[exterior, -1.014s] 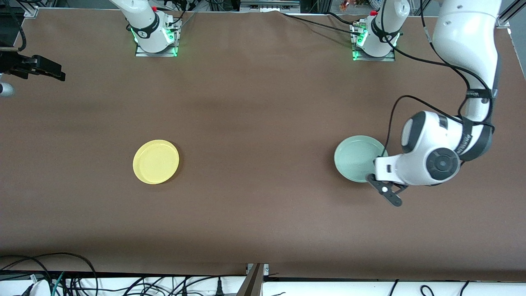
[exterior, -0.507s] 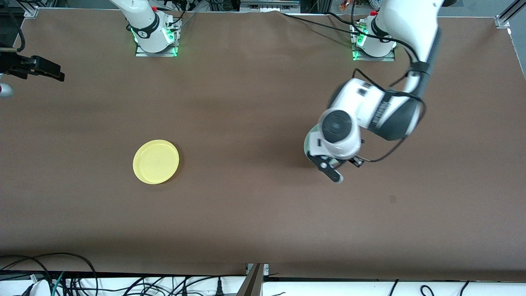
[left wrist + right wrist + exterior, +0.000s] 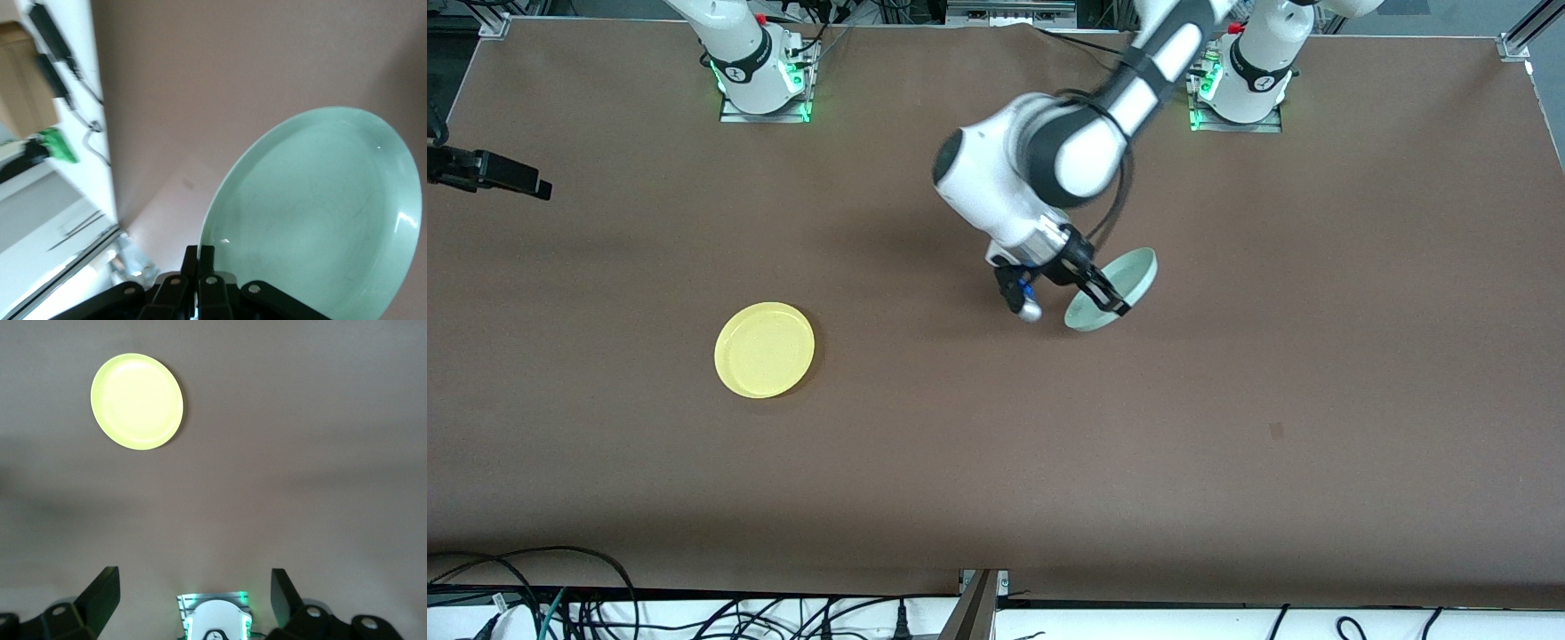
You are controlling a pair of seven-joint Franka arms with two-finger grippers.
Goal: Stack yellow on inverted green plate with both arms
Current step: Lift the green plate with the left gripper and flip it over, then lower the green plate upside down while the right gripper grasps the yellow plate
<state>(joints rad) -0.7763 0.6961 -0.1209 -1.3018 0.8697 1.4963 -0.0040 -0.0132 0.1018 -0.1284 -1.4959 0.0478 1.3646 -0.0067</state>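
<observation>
Left pincer point(image 3: 1104, 298): clamped on the green plate point(image 3: 1116, 286) rim, tilted above mid-worktop point(image 3: 996, 462).
Right pincer point(image 3: 193, 590): apart, waiting.
Yellow plate point(image 3: 765, 349): flat, toward right arm's end.
Handling: probably light, stiff, glossy-slick; take by rim.

The yellow plate point(image 3: 765, 349) lay flat on the table point(image 3: 996, 462) toward the right arm's end, while the green plate point(image 3: 1116, 286) was held tilted in the air over the table's middle, well apart from it.
</observation>
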